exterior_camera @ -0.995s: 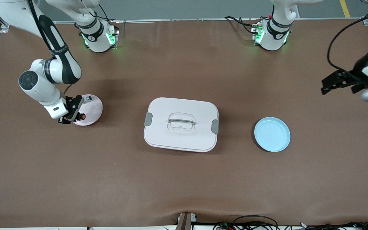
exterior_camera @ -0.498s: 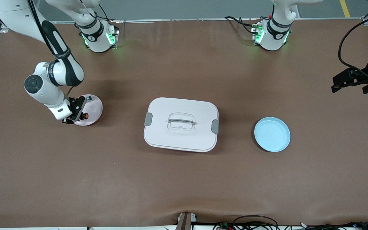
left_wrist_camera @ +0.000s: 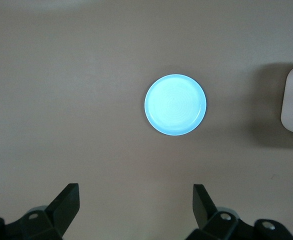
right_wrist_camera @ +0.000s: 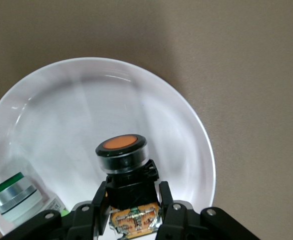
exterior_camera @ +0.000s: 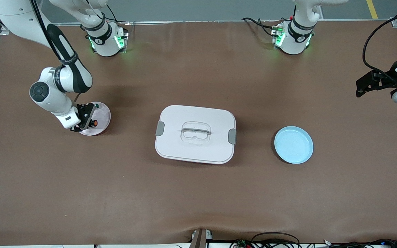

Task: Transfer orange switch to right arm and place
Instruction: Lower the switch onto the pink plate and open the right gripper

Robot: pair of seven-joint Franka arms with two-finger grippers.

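While our right gripper [right_wrist_camera: 134, 212] clamps the orange switch [right_wrist_camera: 122, 152] over the pink plate [right_wrist_camera: 186, 125], placing needs lowering, then release; left gripper [left_wrist_camera: 135, 206] waits open.

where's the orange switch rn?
Front view: the orange switch is clamped in the right gripper over the pink plate at the right arm's end, beside a green-capped part.

The right gripper [exterior_camera: 87, 119] hangs low at the right arm's end of the worktop, clamped tight. The left gripper [exterior_camera: 363, 86] waits raised at the left arm's end, spread wide.
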